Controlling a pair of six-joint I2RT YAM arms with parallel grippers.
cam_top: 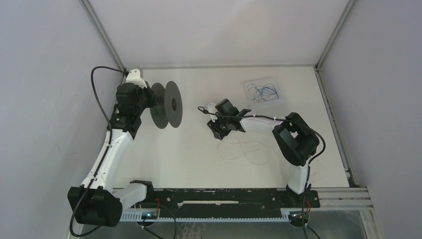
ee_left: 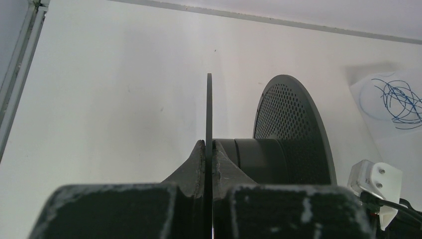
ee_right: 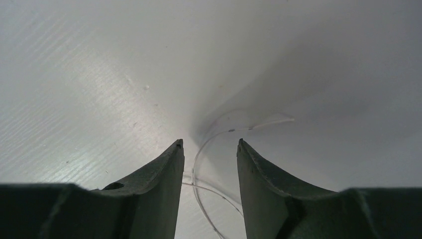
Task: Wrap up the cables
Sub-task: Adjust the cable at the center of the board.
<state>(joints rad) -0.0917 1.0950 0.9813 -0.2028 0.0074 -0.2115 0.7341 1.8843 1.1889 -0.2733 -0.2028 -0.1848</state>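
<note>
One pincer set: you are lining up the other's grasp on the cables point(ee_right: 195, 162).
Your left pincer point(ee_left: 209, 145) is clamping the spool point(ee_left: 293, 124); your right pincer point(ee_right: 209, 144) is straddling a strand, jaws parted, so pinch next.

Pretty much all matt plastic here

Spool point(ee_left: 293, 119) is matt black plastic, one flange perforated like a sieve. Left gripper point(ee_left: 209, 144) is dark, matt and scuffed whitish; right gripper point(ee_right: 210, 142) looks smoother. Cable point(ee_right: 198, 152) is thin, clear-ish and slightly glossy. Table point(ee_right: 74, 74) is white, matt and finely ribbed. Blue wire point(cam_top: 263, 92) at 1 o'clock lies on a pale sheet point(cam_top: 276, 102), paper or plastic, can't tell.
</note>
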